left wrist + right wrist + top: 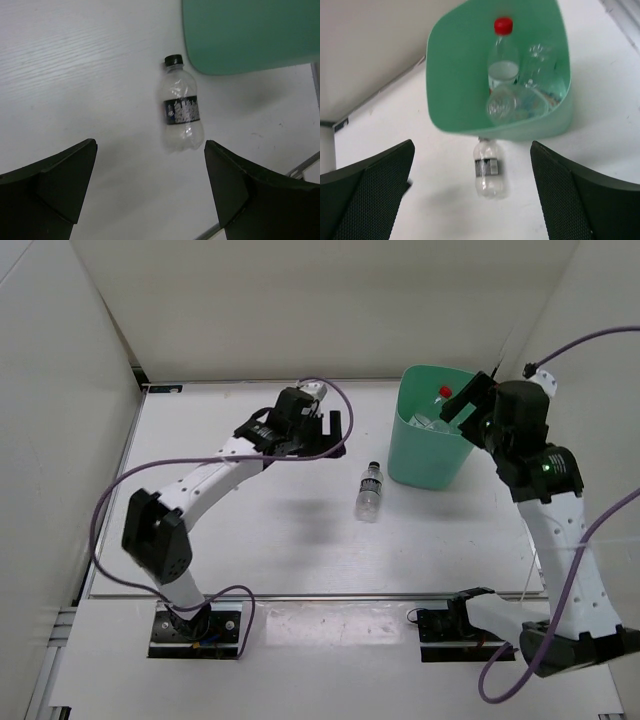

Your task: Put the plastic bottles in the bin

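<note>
Mint-green plastic forms the bin (428,445), which is seen at about 1 o'clock on the white table (250,540) in the top view. Inside it, a red-capped bottle (503,57) is shown leaning against the far wall, and two more clear bottles (516,103) are piled beside it at 4 o'clock; their caps cannot be made out. A black-capped bottle (370,491) with a dark label is left lying on the table just beside the bin's base, at about 7 o'clock of the bin, its cap turned toward 12 o'clock.

The right gripper (472,143) is held above the bin's near rim, its jaws spread wide with nothing between them. The left gripper (150,145) is held above the table at about 10 o'clock of the lying bottle, apart from it; its jaws are likewise spread wide and nothing is gripped. From the left wrist, the lying bottle is framed between the two dark fingers (60,175).
</note>
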Controlling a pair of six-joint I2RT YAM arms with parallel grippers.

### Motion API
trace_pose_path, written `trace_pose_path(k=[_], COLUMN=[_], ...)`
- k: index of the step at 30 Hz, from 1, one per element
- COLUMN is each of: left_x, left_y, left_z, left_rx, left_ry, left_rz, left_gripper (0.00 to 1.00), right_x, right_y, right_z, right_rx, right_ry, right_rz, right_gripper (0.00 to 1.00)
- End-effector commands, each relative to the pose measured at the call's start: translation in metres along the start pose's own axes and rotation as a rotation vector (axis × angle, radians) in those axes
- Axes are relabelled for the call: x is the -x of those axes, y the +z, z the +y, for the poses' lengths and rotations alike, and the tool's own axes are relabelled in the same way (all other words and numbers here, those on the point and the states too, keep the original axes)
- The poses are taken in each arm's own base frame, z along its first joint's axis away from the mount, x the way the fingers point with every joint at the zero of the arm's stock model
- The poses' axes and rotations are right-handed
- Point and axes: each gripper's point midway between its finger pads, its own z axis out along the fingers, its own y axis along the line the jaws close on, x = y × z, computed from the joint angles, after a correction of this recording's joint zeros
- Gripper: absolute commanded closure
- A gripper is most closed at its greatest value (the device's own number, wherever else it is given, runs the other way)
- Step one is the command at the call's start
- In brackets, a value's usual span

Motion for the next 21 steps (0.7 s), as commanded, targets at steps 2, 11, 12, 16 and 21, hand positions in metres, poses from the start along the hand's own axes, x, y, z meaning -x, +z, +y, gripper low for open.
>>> trace_pose_path(k=[2,11,12,16,21], left_x=[0.009,-0.013,-0.017,-0.046,-0.067], left_y=[0.036,0.108,0.112,0.128,0.144], left_z=[-0.029,-0.052,-0.053,-0.048,-0.054], left_rx=[-0.158,-0.311,-0.322,-0.337,-0.406], left_ry=[-0.07,-0.081,-0.092,-0.118,-0.167], left_rz=[0.037,0.163,0.181,0.263,0.328], left_gripper=[0.0,0.0,0.0,0.0,0.0], right_x=[-0.042,-0.053,-0.052,-0.051,-0.044], right_y=[-0.01,-0.03,-0.033,-0.036,-0.048], right_z=[-0.003,-0.014,-0.014,-0.014,-0.012], right_rx=[0.05,0.078,0.084,0.099,0.123], right_ry=[-0.016,-0.045,-0.042,-0.071,-0.084], right_rz=[0.126,0.142,0.134,0.131,0.114], right_gripper=[0.0,0.0,0.0,0.0,0.0])
